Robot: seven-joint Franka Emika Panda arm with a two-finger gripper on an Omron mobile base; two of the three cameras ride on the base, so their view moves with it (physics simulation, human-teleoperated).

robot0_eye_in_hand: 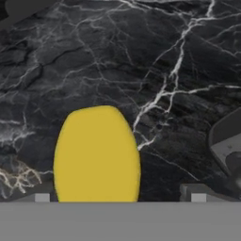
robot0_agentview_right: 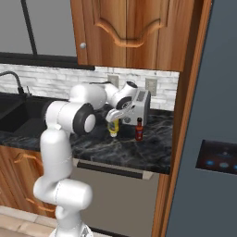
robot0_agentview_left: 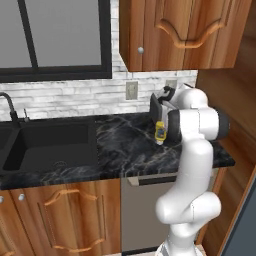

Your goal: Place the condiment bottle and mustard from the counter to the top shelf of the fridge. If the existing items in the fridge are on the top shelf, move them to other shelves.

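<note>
1. Standing shut at the right of the right base view, the tall dark blue-grey fridge point(robot0_agentview_right: 210, 139) hides its shelves, so opening it and checking the top shelf are all left to do.
2. On the black marble-veined counter point(robot0_agentview_left: 125, 150) both bottles wait; nothing is moved yet.
3. The robot's two-finger gripper point(robot0_agentview_right: 114, 115) hangs over the yellow plastic mustard bottle point(robot0_agentview_right: 113, 127) with jaws spread wide, apparently not touching it, though the hand view is too close to be sure.
4. The slim dark-red condiment bottle point(robot0_agentview_right: 139, 129) stands just beside the mustard, untouched.
</note>
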